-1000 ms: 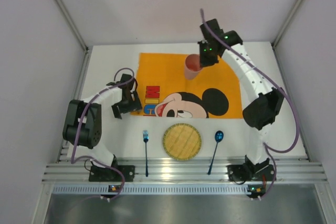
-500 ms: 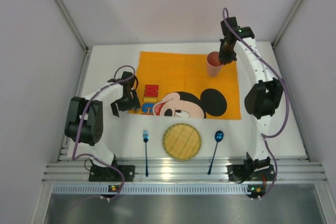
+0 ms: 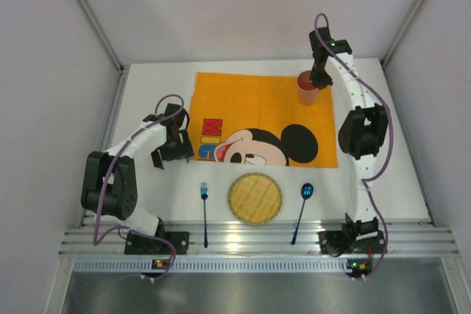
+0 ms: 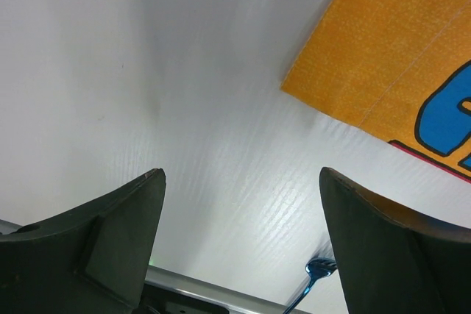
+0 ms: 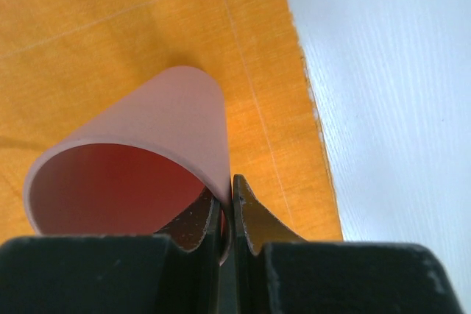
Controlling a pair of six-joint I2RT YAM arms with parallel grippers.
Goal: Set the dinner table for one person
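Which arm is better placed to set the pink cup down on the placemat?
Right. The right gripper is shut on the pink cup at its rim, at the far right corner of the orange placemat. The left gripper hangs open and empty beside the placemat's left edge.

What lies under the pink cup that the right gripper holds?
The orange placemat, near its far right corner. The cup hides its own base, so whether it touches the placemat cannot be seen.

my right gripper (image 5: 229,211): matt black plastic | cup (image 5: 147,130): smooth matt pink plastic | placemat (image 5: 110,27): coarse woven cloth | dinner table (image 5: 390,71): matt white, finely grained | spoon (image 3: 306,191): glossy blue | plate (image 3: 255,198): woven, straw-like
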